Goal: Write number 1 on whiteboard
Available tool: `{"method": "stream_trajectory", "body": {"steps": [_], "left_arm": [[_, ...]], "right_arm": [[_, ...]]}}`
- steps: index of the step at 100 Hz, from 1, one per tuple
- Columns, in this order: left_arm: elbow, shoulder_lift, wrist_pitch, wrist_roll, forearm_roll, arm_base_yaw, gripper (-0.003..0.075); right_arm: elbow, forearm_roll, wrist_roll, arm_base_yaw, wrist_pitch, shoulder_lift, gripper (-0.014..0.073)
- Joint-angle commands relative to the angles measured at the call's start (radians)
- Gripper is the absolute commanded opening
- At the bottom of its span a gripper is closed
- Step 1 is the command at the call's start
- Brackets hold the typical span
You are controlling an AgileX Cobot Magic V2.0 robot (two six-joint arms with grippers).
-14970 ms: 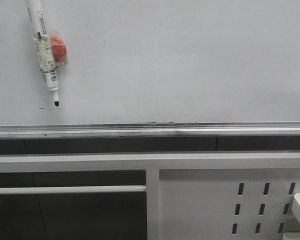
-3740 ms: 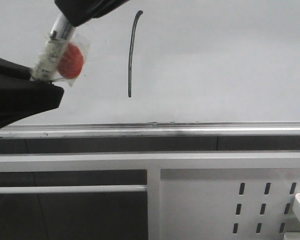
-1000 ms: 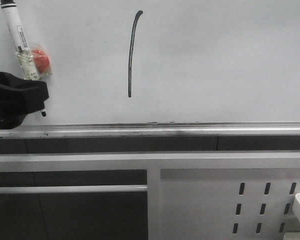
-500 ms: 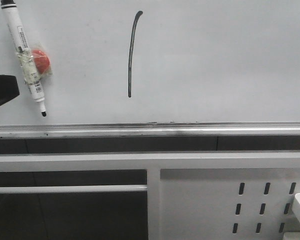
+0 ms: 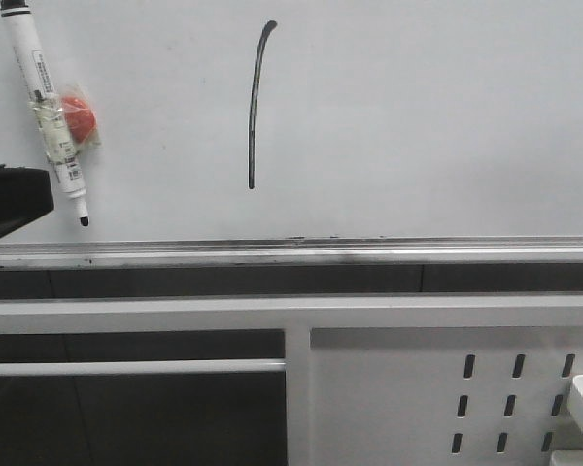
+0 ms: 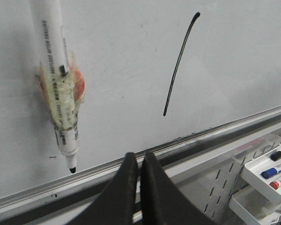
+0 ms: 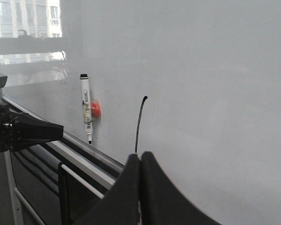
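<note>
At far left the matte black left gripper point(image 6: 136, 161) has its jaws pressed together, empty, beside a white plastic marker point(image 5: 47, 112) taped to a red disc point(image 5: 78, 115). Rightward on the glossy whiteboard point(image 5: 437, 116) runs the number 1 point(image 5: 256, 102), thin and slightly curved. The right gripper point(image 7: 139, 161) is likewise pressed together, empty.

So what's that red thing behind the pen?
A round red-orange blob sits between the marker pen and the whiteboard, wrapped on with clear tape. It may be a magnet, but the pen and tape cover part of it, so that's uncertain.
</note>
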Motion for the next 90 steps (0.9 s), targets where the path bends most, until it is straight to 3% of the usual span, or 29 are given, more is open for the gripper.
{"method": "stream_trajectory", "body": {"steps": [1, 24, 38, 50, 60, 70, 83, 90], "left_arm": [[-0.032, -0.019, -0.034, 0.021, 0.013, -0.001, -0.002], [-0.185, -0.026, 0.236, 0.031, 0.204, -0.001, -0.002], [-0.285, -0.119, 0.525, -0.016, 0.339, -0.001, -0.002], [-0.361, -0.27, 0.823, -0.016, 0.328, -0.001, -0.002], [-0.389, -0.424, 0.995, -0.017, 0.328, -0.023, -0.002], [-0.389, -0.574, 1.097, -0.017, 0.276, -0.055, -0.002], [-0.389, -0.745, 1.167, -0.013, 0.064, -0.094, -0.002], [-0.389, -0.81, 1.175, -0.004, 0.084, -0.097, -0.002]], "right_arm": [[-0.004, 0.01, -0.004, -0.007, -0.059, -0.03, -0.0069], [0.002, 0.01, -0.004, -0.007, -0.02, -0.039, -0.0069], [0.002, 0.01, -0.004, -0.007, -0.02, -0.039, -0.0069], [0.002, 0.01, -0.004, -0.007, -0.02, -0.039, -0.0069], [0.002, 0.01, -0.004, -0.007, -0.02, -0.039, -0.0069], [0.002, 0.01, -0.004, -0.007, -0.02, -0.039, -0.0069], [0.002, 0.01, -0.004, -0.007, -0.02, -0.039, -0.0069], [0.002, 0.01, -0.004, -0.007, -0.02, -0.039, -0.0069]]}}
